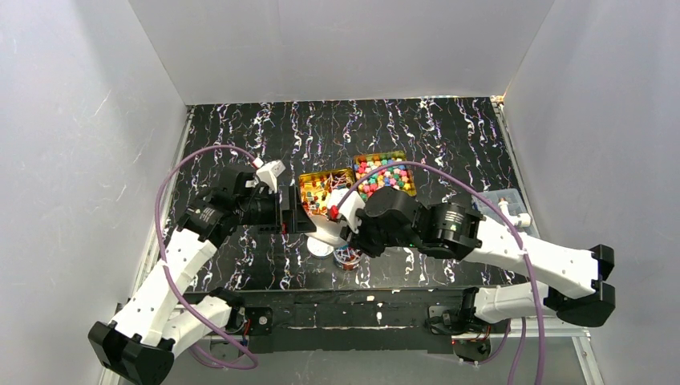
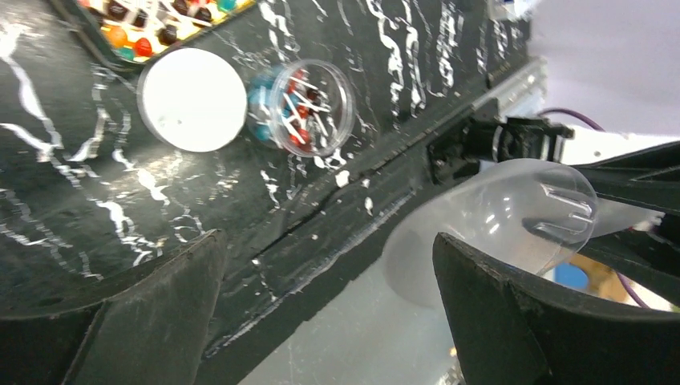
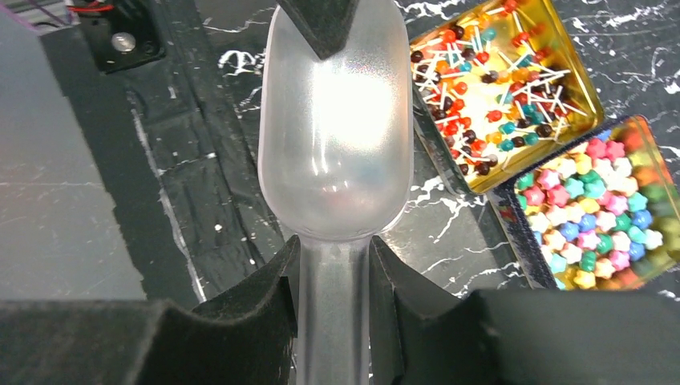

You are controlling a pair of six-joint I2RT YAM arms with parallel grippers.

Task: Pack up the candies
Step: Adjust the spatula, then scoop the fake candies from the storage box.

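The candies fill two gold tins: small sweets on thin white sticks (image 3: 497, 80) in one, pastel star-shaped lumps (image 3: 593, 200) in the other. Both heaps show from above, the stick sweets (image 1: 325, 188) and the lumps (image 1: 385, 175). A small clear jar (image 2: 309, 107) near the front edge holds a few red and blue candies. My right gripper (image 3: 333, 277) is shut on the handle of a clear plastic scoop (image 3: 335, 136), whose bowl looks empty. My left gripper (image 2: 325, 253) is open and empty well above the table, its right finger (image 2: 497, 313) in front of the scoop's bowl (image 2: 513, 212).
The jar's white round lid (image 2: 192, 99) lies flat beside the jar, also seen as the lid (image 1: 321, 249) from above. The stick tin's rim (image 3: 481, 186) and the star tin's rim (image 3: 503, 210) nearly touch. White walls enclose the black marbled table (image 1: 417, 128).
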